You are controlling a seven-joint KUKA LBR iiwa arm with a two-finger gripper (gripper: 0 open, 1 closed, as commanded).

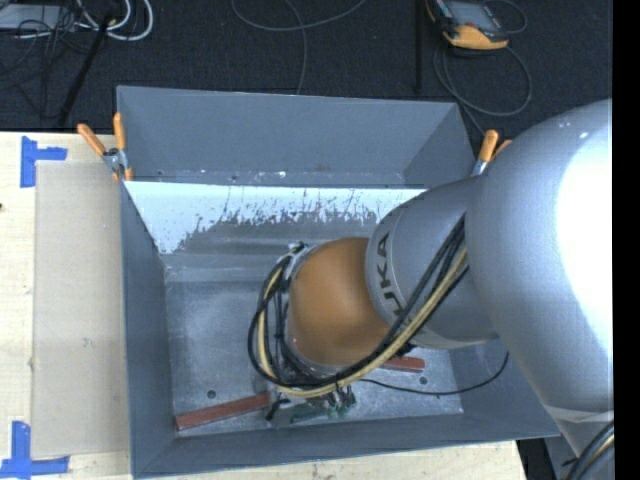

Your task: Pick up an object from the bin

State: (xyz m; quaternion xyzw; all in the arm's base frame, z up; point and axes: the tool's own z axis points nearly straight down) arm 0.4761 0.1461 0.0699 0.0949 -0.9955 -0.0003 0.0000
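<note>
Along front wall, reddish-brown stick

The silver arm extended from the right down into the grey metal bin, its orange wrist cover ringed by black and yellow cables. The hand sat low over the bin floor near the front wall, largely hidden beneath that cover. A long reddish-brown strip lay flat on the floor, one end just beside the hand. A shorter reddish piece showed on the arm's other side.
</note>
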